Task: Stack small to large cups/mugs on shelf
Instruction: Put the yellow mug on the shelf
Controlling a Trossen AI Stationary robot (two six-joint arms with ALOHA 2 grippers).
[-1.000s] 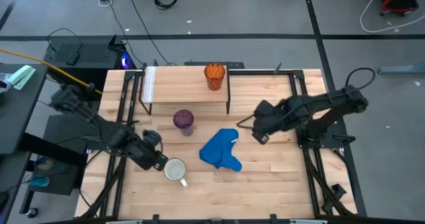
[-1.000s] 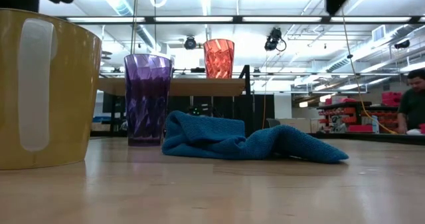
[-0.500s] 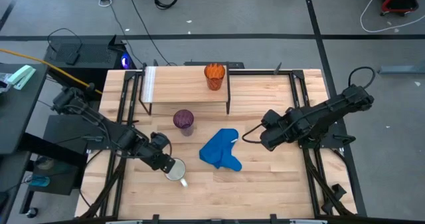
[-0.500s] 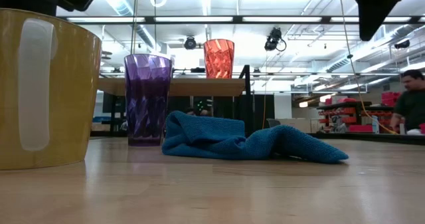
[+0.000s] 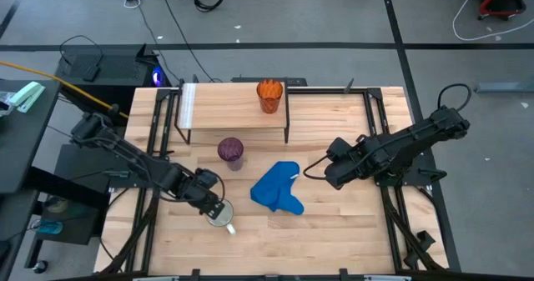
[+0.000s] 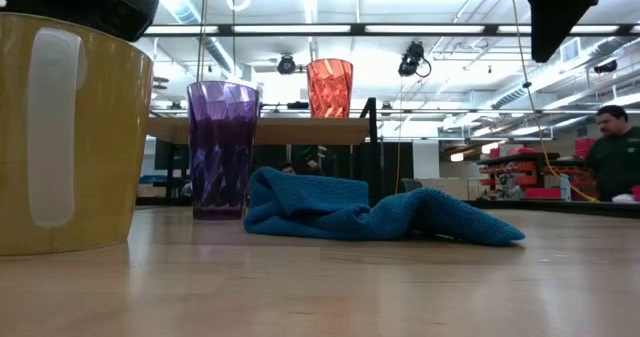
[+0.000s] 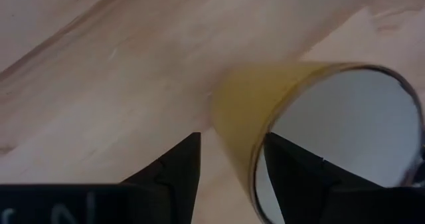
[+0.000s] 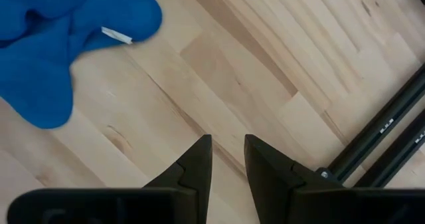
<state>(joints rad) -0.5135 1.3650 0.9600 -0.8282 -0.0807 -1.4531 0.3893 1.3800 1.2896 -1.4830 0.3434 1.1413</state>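
A: High view. Where do the vessels stand?
B: The orange cup (image 5: 269, 95) is on the shelf (image 5: 225, 106); the purple tumbler (image 5: 231, 152) stands on the surface (image 5: 334, 223) just in front of it; the mug (image 5: 222, 215) is left of the table's middle, beside the blue cloth (image 5: 278, 189). The left gripper (image 5: 214, 208) is at the mug; the right gripper (image 5: 325, 175) waits over bare wood.

A: Low view?
B: Mug (image 6: 65, 132) nearest, tumbler (image 6: 222, 147) behind it, orange cup (image 6: 330, 87) raised on the shelf.

A: Left wrist view?
B: The fingers (image 7: 174, 167) are apart and straddle the mug's rim (image 7: 262, 134), one outside, one inside; not yet clamped.

A: Right wrist view?
B: Fingers (image 8: 198, 161) slightly apart, holding nothing.

A: Which step is this?
B: Probably grasping the mug. Next: close on the wall, lift, and carry it to the shelf beside the orange cup
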